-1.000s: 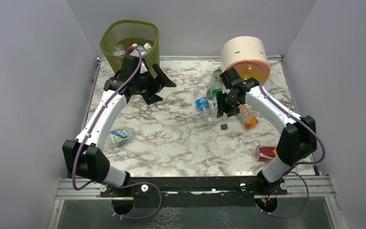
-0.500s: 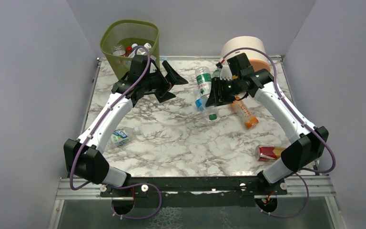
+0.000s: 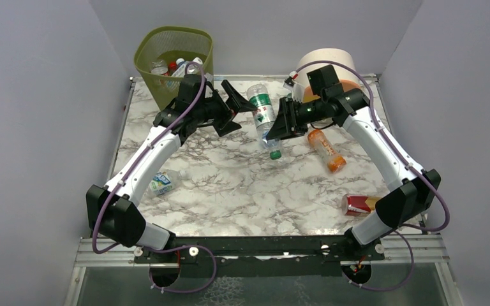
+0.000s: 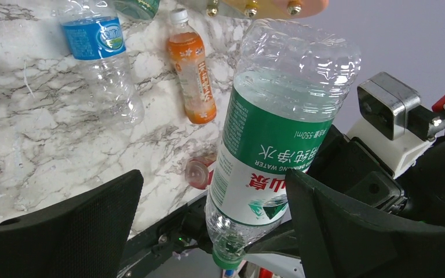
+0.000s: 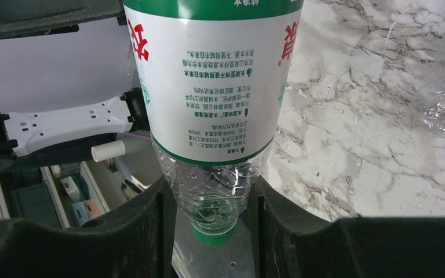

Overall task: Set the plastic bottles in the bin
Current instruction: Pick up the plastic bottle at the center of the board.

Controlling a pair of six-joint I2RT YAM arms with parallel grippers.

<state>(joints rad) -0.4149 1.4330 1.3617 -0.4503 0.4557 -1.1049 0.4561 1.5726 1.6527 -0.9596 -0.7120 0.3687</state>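
My right gripper (image 3: 275, 131) is shut on the neck of a clear bottle with a green and white label (image 3: 261, 107), and holds it in the air over the table's far middle. In the right wrist view the fingers (image 5: 150, 231) clamp the neck, green cap inward (image 5: 211, 231). My left gripper (image 3: 233, 113) is open, and the bottle's label (image 4: 266, 156) hangs just beyond its spread fingers (image 4: 64, 226); I cannot tell if it touches one. The olive mesh bin (image 3: 141, 52) stands at the far left with several bottles inside.
An orange-filled bottle (image 3: 325, 150) and a blue-labelled bottle (image 4: 101, 58) lie on the marble table. Another bottle (image 3: 161, 182) lies near the left arm, and a red can (image 3: 359, 204) at the right front. The cream cylinder (image 3: 328, 64) stands at the far right.
My right gripper has lifted the green-labelled bottle off the table and carried it left. My left gripper has swung right, away from the bin, to meet it.
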